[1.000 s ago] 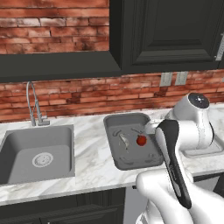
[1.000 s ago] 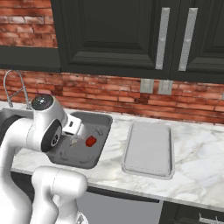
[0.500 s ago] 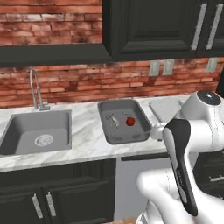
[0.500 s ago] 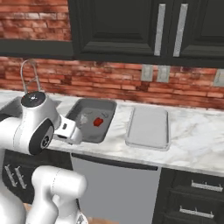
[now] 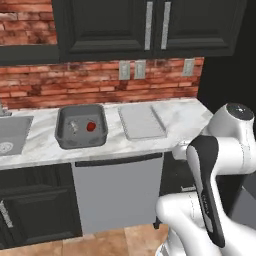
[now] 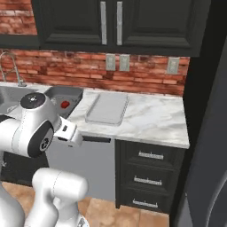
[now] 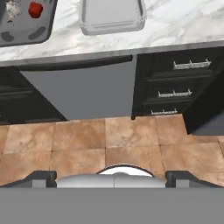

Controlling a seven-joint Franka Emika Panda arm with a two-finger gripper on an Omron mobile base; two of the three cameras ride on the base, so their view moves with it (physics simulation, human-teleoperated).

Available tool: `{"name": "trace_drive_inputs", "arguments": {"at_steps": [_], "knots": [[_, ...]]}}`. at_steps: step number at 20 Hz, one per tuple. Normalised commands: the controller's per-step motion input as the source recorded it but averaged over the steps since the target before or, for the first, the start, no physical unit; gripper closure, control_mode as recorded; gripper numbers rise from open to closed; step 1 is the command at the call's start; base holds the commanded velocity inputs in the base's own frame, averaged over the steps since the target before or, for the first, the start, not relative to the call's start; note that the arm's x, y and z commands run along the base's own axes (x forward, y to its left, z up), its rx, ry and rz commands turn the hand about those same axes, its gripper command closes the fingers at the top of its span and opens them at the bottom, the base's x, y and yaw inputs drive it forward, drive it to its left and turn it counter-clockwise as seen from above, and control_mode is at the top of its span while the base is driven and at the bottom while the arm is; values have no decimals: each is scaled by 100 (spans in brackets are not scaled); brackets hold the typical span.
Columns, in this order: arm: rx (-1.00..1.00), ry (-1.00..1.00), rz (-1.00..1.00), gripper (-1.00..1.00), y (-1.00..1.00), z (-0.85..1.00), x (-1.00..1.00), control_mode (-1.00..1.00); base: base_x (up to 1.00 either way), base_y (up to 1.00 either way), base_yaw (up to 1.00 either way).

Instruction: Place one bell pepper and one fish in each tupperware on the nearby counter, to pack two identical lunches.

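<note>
**Open fingers over the floor, two containers on the counter**

The fingers stand spread wide with nothing between them; in the hand view their two dark tips sit far apart at the bottom, above a tiled brown floor. Beyond the floor, toward 12 o'clock in that view, rise a plain grey appliance front and, at 2 o'clock, black drawers with steel handles.

On the white marble counter sit the two tupperware pieces, near each other but apart. The deep dark grey tub holds a small red item, probably a bell pepper, and just beside it, at its 9 o'clock in the left base view, a pale greyish thing too small to identify. In the hand view the same tub appears at 11 o'clock with a dark oblong shape on its floor as well. The shallow light grey tray lies at the tub's 3 o'clock and has nothing in it.

At 9 o'clock of the tub, a steel sink is sunk into the counter. Behind runs a red brick wall with outlets, under black upper cabinets.
</note>
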Motion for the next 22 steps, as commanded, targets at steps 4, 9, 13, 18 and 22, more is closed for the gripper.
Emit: {"name": "trace_drive_inputs", "arguments": {"at_steps": [4, 9, 13, 18, 22], "knots": [[0, 0, 0, -100, 0, 0, 0, 100, -92, -68, 2], [0, 0, 0, -100, 0, 0, 0, 100, -100, -35, 13], [0, 0, 0, -100, 0, 0, 0, 100, -100, -58, 8], [0, 0, 0, -100, 0, 0, 0, 100, -55, -100, 0], [0, 0, 0, -100, 0, 0, 0, 100, -15, -100, 0]]}}
